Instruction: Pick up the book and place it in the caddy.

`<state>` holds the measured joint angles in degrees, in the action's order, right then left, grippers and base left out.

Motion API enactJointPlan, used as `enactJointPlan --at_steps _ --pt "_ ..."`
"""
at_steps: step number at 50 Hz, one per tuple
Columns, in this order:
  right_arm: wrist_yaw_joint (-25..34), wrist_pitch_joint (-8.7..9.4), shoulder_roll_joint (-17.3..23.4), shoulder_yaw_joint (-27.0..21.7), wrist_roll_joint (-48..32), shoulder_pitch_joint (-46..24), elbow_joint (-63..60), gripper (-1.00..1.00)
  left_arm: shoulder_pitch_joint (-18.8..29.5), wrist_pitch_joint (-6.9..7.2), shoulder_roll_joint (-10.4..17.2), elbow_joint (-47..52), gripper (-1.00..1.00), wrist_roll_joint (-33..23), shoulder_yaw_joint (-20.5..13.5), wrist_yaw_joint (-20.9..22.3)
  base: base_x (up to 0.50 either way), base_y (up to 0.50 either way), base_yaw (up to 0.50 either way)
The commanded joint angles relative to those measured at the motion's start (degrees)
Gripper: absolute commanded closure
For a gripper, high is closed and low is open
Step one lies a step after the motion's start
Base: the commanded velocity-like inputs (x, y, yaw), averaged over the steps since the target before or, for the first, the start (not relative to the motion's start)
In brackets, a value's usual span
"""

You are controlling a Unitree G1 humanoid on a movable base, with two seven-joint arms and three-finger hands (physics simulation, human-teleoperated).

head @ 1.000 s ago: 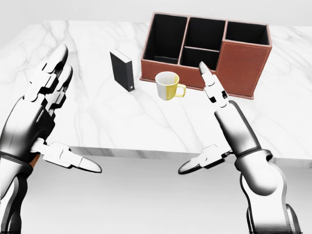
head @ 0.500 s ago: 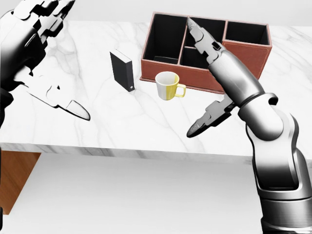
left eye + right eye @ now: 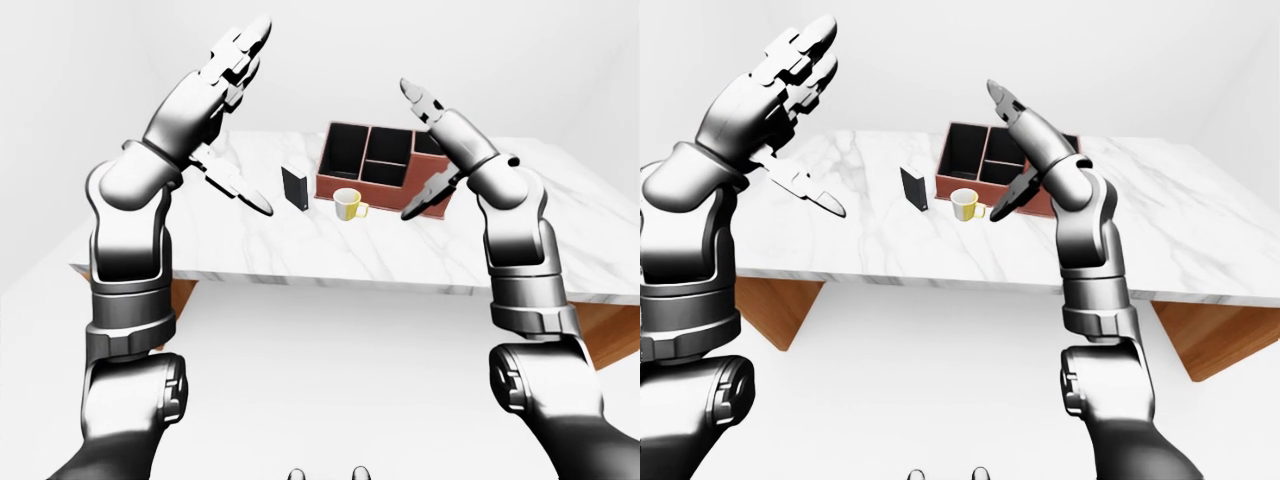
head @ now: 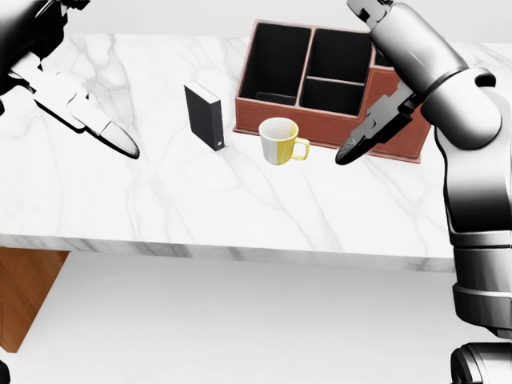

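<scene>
Both hands are raised with fingers spread, holding nothing: left hand (image 3: 215, 95), right hand (image 3: 440, 125). The book (image 4: 205, 117) stands upright on the table (image 4: 160, 200), centre frame, just left of the caddy (image 4: 336, 80) and near a mug (image 4: 280, 141). The reach is not yet begun; next, a hand must lower to the book.

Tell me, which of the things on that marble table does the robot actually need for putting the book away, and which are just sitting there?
Needed for the job:
- book, black, standing upright
- caddy, reddish-brown, with dark compartments
- left hand and right hand, both open and raised

Just lying about:
- mug, yellow and white, beside the caddy
- table itself
</scene>
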<state>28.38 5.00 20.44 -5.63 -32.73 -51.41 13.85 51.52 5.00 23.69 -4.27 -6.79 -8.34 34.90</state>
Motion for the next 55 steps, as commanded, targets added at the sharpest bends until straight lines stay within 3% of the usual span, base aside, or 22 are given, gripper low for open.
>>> enactJointPlan --at_steps 1,36,42,55 --pt "0.9 0.00 0.6 0.2 -1.7 -1.3 0.9 -1.00 0.6 0.00 0.1 0.7 -1.00 -1.3 0.0 0.6 0.07 0.51 0.00" --pt "0.4 0.00 -0.4 0.2 -3.3 -0.7 0.4 -1.00 -0.9 0.00 -0.4 1.1 -1.00 -3.0 0.3 1.3 0.06 0.51 0.00" --pt "-1.1 0.00 -0.3 0.2 -3.8 -1.0 1.3 -1.00 -1.1 0.00 -0.6 1.7 -1.00 -3.4 0.3 1.5 0.02 0.07 0.00" --pt "1.7 0.00 -0.6 0.1 -3.0 -0.3 -0.4 -1.00 -1.0 0.00 -1.0 2.1 -1.00 -3.6 0.3 1.5 0.01 0.00 0.00"
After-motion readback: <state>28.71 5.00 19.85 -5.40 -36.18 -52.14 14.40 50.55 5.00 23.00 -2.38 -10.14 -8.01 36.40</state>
